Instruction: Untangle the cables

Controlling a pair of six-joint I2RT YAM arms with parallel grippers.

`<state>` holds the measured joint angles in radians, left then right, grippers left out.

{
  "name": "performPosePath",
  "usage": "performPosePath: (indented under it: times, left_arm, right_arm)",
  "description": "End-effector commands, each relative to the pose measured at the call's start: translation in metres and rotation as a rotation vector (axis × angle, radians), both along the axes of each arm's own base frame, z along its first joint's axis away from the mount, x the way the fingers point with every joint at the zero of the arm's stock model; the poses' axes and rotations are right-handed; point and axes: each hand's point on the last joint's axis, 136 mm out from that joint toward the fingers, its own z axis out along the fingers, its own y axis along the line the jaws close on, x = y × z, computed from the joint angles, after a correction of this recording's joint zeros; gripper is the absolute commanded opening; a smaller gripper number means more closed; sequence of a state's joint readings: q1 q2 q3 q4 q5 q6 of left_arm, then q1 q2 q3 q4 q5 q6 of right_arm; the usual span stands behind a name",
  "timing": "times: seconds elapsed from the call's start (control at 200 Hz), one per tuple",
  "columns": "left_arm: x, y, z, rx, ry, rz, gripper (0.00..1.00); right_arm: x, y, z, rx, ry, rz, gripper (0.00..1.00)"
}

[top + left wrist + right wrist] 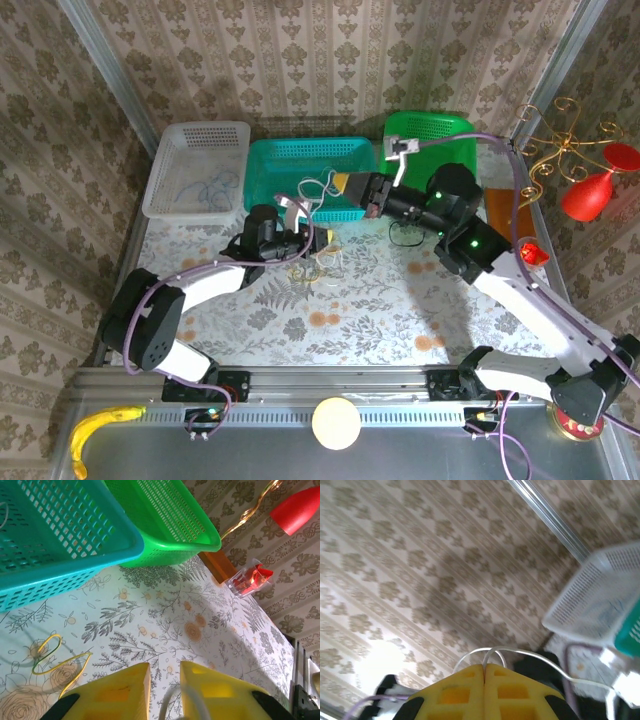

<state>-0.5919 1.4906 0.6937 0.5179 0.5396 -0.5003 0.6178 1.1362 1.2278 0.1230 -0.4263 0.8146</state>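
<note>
Right fingers [455,690] clenched on whitish cable [530,654], its length running sideways; left fingers [120,690] parted.

White arm links [545,310], black joints [150,325], purple cables [515,165], yellow blocky fingers [455,695], green lights [477,240]

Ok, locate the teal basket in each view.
Top external: teal basket back centre, between white basket and green basket.
Left wrist: teal basket upper left, beside green basket.
Right wrist: teal basket sliver, right edge, below white basket.
Shared landmark: wallpaper.
</note>
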Motion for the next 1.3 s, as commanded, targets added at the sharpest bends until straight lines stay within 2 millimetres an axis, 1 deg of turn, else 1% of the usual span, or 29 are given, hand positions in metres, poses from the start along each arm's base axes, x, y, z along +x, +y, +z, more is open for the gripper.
performPosePath:
  times: [0.0,0.06,0.1,0.215,0.285,0.36,0.425,0.46,0.555,0.655,0.71,0.775,0.835,0.865,0.915,1.02,1.05,1.055,1.06,1.065,1.08,1.15,1.18,1.23,1.295]
  left_arm:
    - [-0.002,0.009,-0.005,-0.025,-0.007,0.002,0.23]
    - [-0.004,0.015,-0.011,-0.029,0.009,0.01,0.23]
    - [-0.004,0.019,-0.014,-0.031,0.017,0.02,0.22]
    - [-0.005,0.027,-0.02,-0.04,0.035,0.037,0.08]
    - [-0.006,0.03,-0.023,-0.042,0.045,0.044,0.0]
    - [-0.006,0.032,-0.027,-0.04,0.049,0.051,0.0]
    - [-0.008,0.034,-0.032,-0.036,0.059,0.056,0.0]
    - [-0.008,0.036,-0.035,-0.034,0.065,0.058,0.0]
    - [-0.01,0.039,-0.043,-0.038,0.084,0.064,0.0]
    - [-0.011,0.043,-0.049,-0.046,0.098,0.073,0.0]
    - [-0.011,0.044,-0.051,-0.052,0.102,0.075,0.0]
    - [-0.01,0.044,-0.05,-0.063,0.104,0.075,0.0]
    - [-0.01,0.043,-0.045,-0.076,0.099,0.071,0.0]
    - [-0.009,0.042,-0.043,-0.083,0.096,0.071,0.0]
    - [-0.008,0.041,-0.038,-0.091,0.093,0.068,0.0]
    - [-0.005,0.037,-0.023,-0.123,0.079,0.057,0.0]
    - [-0.005,0.037,-0.018,-0.132,0.073,0.054,0.08]
    - [-0.005,0.036,-0.017,-0.133,0.074,0.054,0.1]
    - [-0.005,0.036,-0.017,-0.134,0.073,0.054,0.14]
    - [-0.005,0.037,-0.016,-0.136,0.072,0.054,0.14]
    - [-0.005,0.036,-0.013,-0.14,0.069,0.054,0.18]
    - [-0.003,0.037,-0.004,-0.151,0.052,0.059,0.26]
    - [-0.003,0.037,0.001,-0.155,0.046,0.062,0.29]
    - [-0.002,0.037,0.007,-0.159,0.035,0.063,0.3]
    - [-0.002,0.038,0.009,-0.152,0.031,0.067,0.25]
  right_arm:
    - [-0.018,-0.015,0.048,0.065,-0.105,-0.006,0.0]
    - [-0.02,-0.017,0.058,0.081,-0.125,-0.007,0.0]
    - [-0.02,-0.018,0.06,0.083,-0.129,-0.01,0.0]
    - [-0.017,-0.019,0.062,0.084,-0.136,-0.021,0.0]
    - [-0.014,-0.019,0.058,0.08,-0.128,-0.029,0.0]
    - [-0.011,-0.019,0.053,0.075,-0.119,-0.039,0.0]
    - [-0.009,-0.024,0.054,0.074,-0.122,-0.054,0.0]
    - [-0.007,-0.031,0.059,0.077,-0.132,-0.072,0.0]
    - [-0.007,-0.057,0.08,0.084,-0.181,-0.137,0.0]
    - [-0.014,-0.086,0.106,0.078,-0.247,-0.228,0.0]
    - [-0.017,-0.094,0.113,0.072,-0.269,-0.255,0.0]
    - [-0.018,-0.095,0.114,0.066,-0.272,-0.256,0.0]
    - [-0.015,-0.09,0.106,0.07,-0.249,-0.232,0.0]
    - [-0.011,-0.086,0.099,0.074,-0.229,-0.218,0.0]
    - [-0.003,-0.08,0.083,0.074,-0.187,-0.198,0.0]
    - [0.012,-0.069,0.046,0.058,-0.107,-0.184,0.0]
    - [0.016,-0.067,0.036,0.053,-0.087,-0.183,0.0]
    - [0.017,-0.066,0.034,0.053,-0.083,-0.182,0.0]
    - [0.017,-0.066,0.033,0.052,-0.081,-0.181,0.0]
    - [0.018,-0.066,0.031,0.052,-0.078,-0.181,0.0]
    - [0.02,-0.065,0.027,0.05,-0.07,-0.181,0.0]
    - [0.026,-0.061,0.01,0.042,-0.038,-0.182,0.0]
    - [0.028,-0.06,0.007,0.038,-0.033,-0.18,0.0]
    - [0.03,-0.058,0.002,0.032,-0.022,-0.174,0.0]
    - [0.031,-0.057,0.005,0.033,-0.028,-0.169,0.0]
